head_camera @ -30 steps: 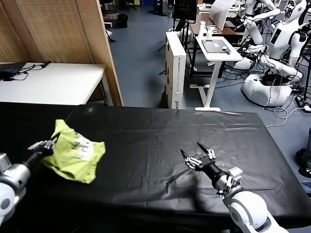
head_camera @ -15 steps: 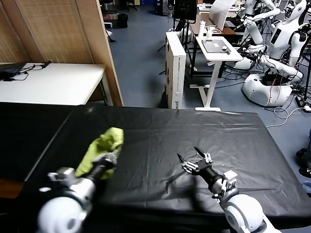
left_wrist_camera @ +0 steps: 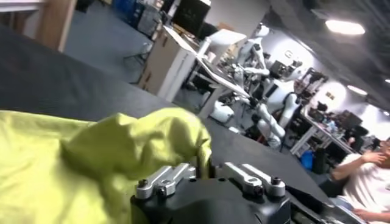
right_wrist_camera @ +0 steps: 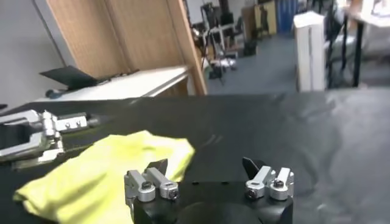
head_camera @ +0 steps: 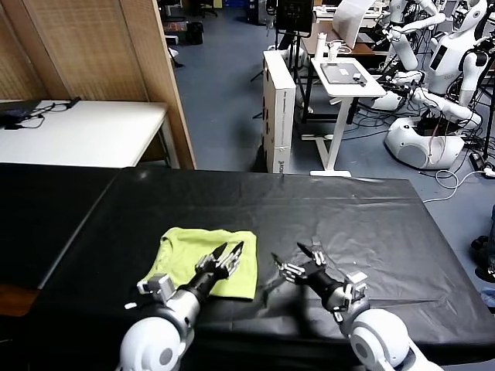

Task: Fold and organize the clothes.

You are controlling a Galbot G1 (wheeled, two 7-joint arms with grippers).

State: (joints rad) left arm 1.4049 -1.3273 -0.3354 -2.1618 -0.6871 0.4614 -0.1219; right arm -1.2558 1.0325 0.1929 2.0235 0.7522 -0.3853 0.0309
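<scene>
Even overhead room light, bright on the black tablecloth [head_camera: 332,209], which shows only faint sheen. Soft shadows fall beside the right gripper [head_camera: 305,260]. A ceiling lamp [left_wrist_camera: 345,27] glares above the T-shirt [left_wrist_camera: 91,152] (the background behind it is blurred).

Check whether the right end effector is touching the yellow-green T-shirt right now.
Apart. The head view shows bare black tablecloth between the open right end effector and the T-shirt.
</scene>
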